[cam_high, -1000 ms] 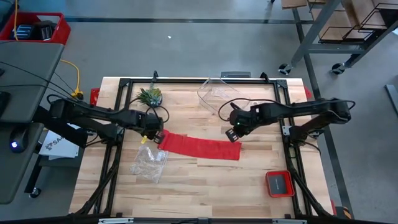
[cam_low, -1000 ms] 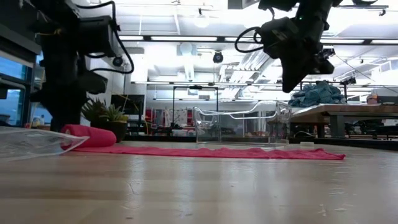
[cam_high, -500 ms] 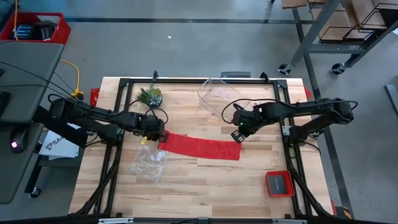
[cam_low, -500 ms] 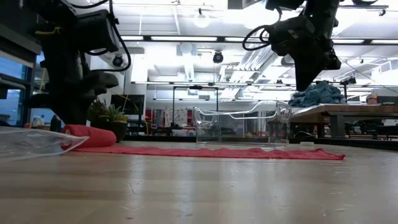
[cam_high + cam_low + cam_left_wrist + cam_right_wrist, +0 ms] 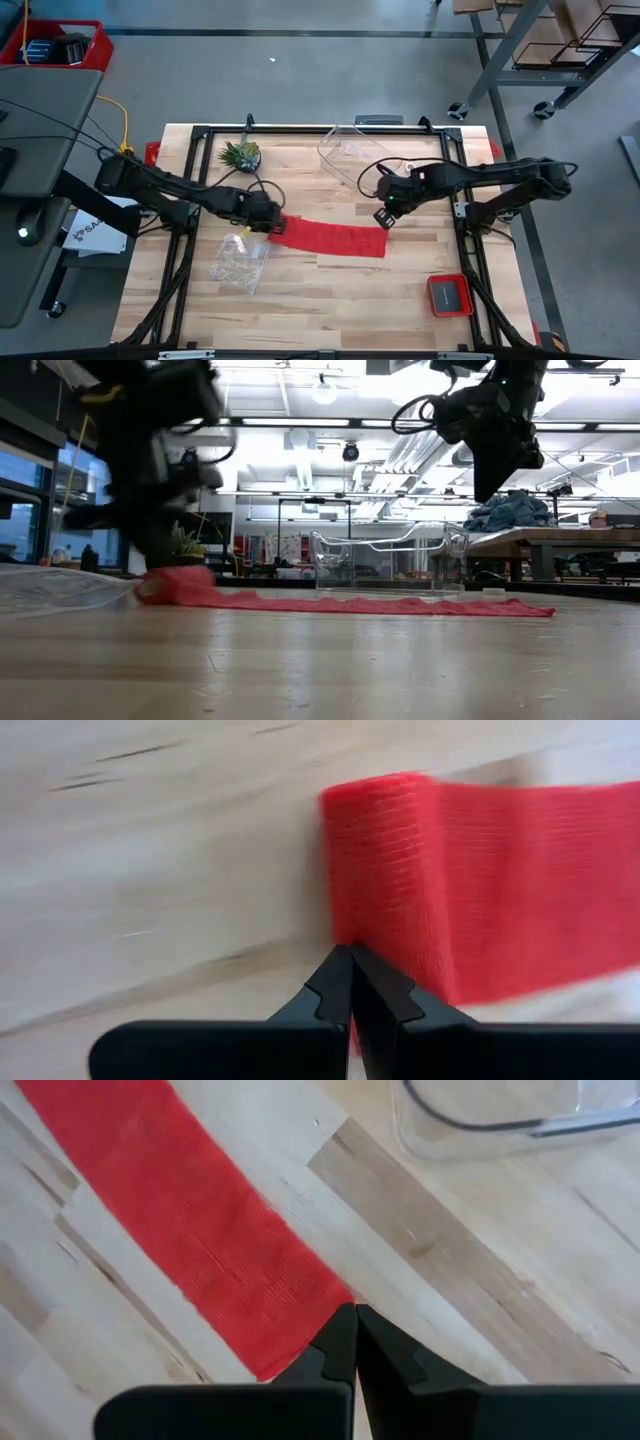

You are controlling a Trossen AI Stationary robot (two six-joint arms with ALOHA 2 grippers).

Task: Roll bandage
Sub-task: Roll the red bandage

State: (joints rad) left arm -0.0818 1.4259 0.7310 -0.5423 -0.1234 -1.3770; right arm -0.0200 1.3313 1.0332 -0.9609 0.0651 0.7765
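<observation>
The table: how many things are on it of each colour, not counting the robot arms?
Red: 2, the bandage and the small tray
Clear: 2, the plastic container and the plastic bag
Green: 1, the little plant
White: 1, the small ring
Total: 6

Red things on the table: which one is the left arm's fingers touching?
The bandage, the long flat strip mid-table; the left fingers sit shut at its rolled end. The red tray sits apart near the right front corner.

Bandage [image 5: 330, 238] across table [image 5: 330, 300] centre, plant [image 5: 241, 154] behind its left end, tray [image 5: 450, 294] front-right
</observation>
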